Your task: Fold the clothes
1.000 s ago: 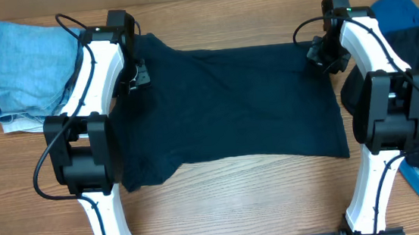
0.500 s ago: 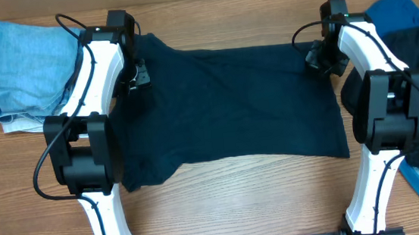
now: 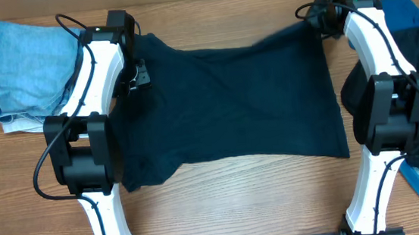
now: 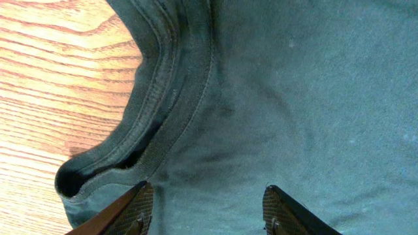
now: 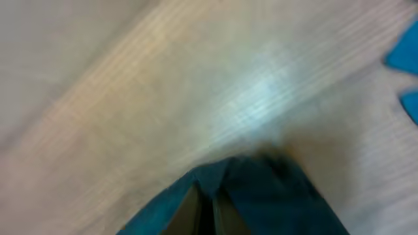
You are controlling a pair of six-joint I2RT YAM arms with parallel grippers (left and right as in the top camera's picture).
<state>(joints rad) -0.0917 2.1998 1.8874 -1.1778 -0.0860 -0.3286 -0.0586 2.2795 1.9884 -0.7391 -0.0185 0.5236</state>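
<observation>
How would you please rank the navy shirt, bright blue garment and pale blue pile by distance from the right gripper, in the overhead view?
1. navy shirt, its corner at the right gripper.
2. bright blue garment, just to its right.
3. pale blue pile, far left.

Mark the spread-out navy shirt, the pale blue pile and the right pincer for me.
Navy shirt (image 3: 231, 108), overhead view, middle of its body.
Pale blue pile (image 3: 26, 69), overhead view, top of the folded stack.
Right pincer (image 5: 208, 203), right wrist view, between fingertips closed on the shirt's edge.

dark navy shirt (image 3: 231, 108), pale denim-blue stack (image 3: 26, 69), wood-grain table (image 3: 239, 198)
</observation>
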